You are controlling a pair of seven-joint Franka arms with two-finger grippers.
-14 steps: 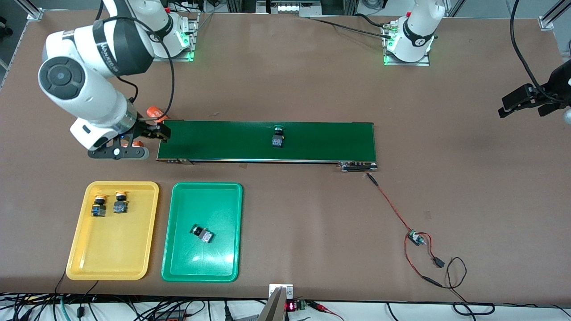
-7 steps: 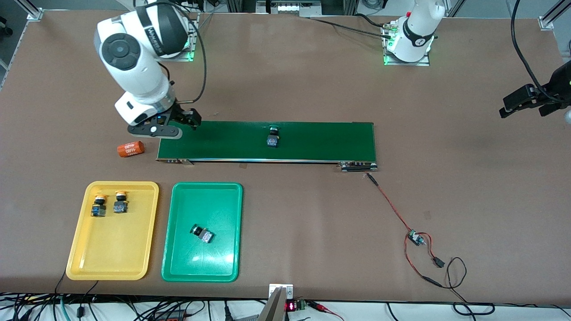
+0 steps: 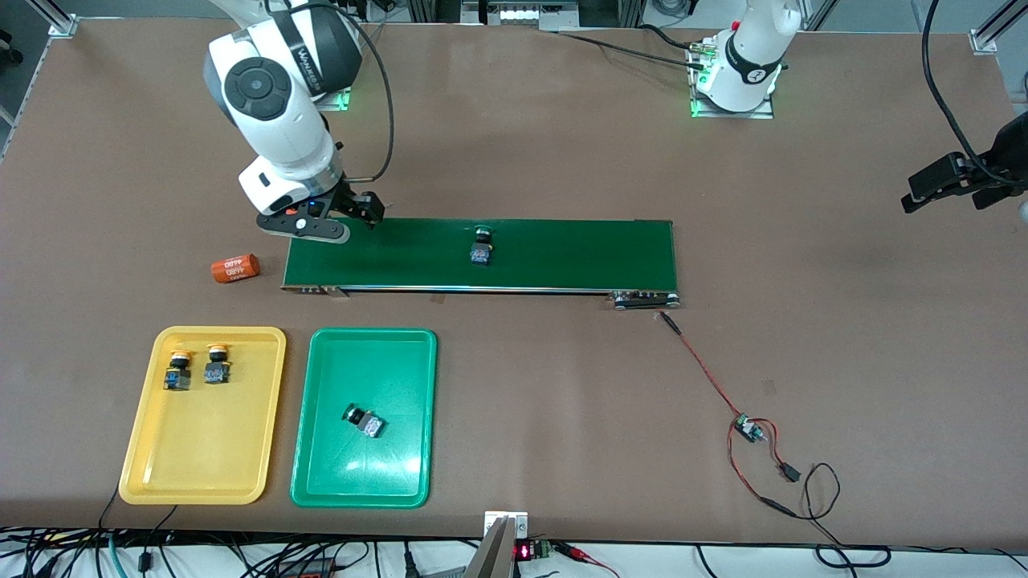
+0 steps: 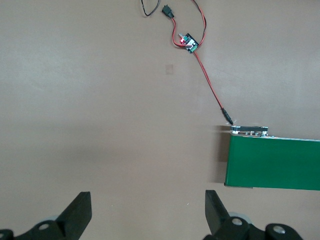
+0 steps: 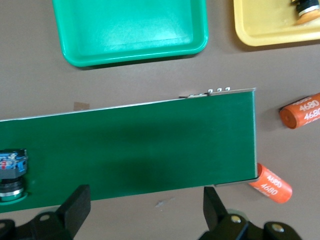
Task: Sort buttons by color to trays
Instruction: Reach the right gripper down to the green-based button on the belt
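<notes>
One dark green button (image 3: 480, 246) stands on the conveyor belt (image 3: 578, 257), and shows in the right wrist view (image 5: 11, 175). Another green button (image 3: 363, 420) lies tipped in the green tray (image 3: 321, 482). Two yellow-orange buttons (image 3: 178, 371) (image 3: 217, 365) stand in the yellow tray (image 3: 201, 482). My right gripper (image 3: 361, 210) (image 5: 145, 205) is open and empty, over the belt's edge farthest from the front camera, near the right arm's end. My left gripper (image 3: 956, 189) (image 4: 147, 212) is open and empty, waiting over bare table at the left arm's end.
An orange "4680" cylinder (image 3: 235, 268) (image 5: 301, 111) lies on the table beside the belt's end. A second one (image 5: 270, 183) lies at the belt's corner, hidden under the right arm in the front view. A small circuit board with red wires (image 3: 747, 429) (image 4: 189, 42) lies past the belt's other end.
My right arm swung from beside the belt's end to over its farthest edge, uncovering the orange cylinder. The green button on the belt moved toward the right arm's end.
</notes>
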